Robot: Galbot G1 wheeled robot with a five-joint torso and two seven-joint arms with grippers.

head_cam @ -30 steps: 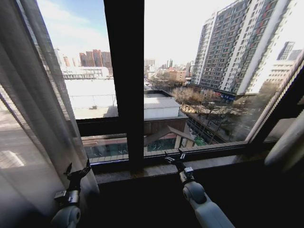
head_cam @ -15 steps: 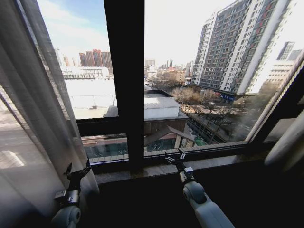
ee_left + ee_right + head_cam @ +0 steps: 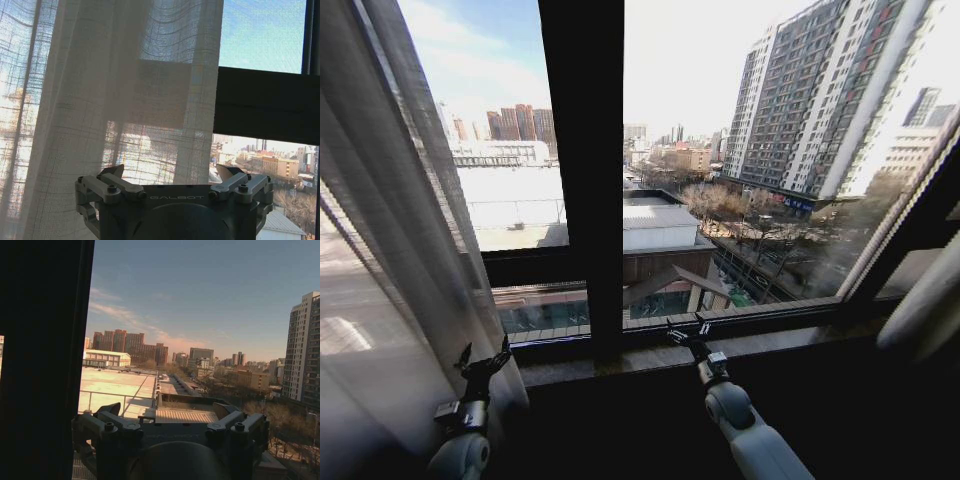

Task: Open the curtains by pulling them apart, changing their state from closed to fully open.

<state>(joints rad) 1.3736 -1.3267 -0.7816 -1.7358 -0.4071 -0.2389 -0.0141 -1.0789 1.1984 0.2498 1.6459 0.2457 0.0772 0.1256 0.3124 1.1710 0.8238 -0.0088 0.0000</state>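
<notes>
The sheer cream curtains hang apart. The left panel (image 3: 380,230) is gathered along the window's left side, and the right panel (image 3: 923,300) is bunched at the far right edge. My left gripper (image 3: 485,351) stands open low down, just beside the left panel's inner edge, with nothing between its fingers. In the left wrist view that gripper (image 3: 170,172) faces the pleated fabric (image 3: 115,100), apart from it. My right gripper (image 3: 687,333) is open near the sill, right of the middle bar, facing bare glass. The right wrist view shows the same gripper (image 3: 167,410) holding nothing.
A thick black window frame bar (image 3: 582,170) runs upright through the middle, with a horizontal bar (image 3: 520,265) to its left. A dark sill (image 3: 650,360) lies below the glass. City buildings show outside. In the right wrist view the frame bar (image 3: 40,360) stands close by.
</notes>
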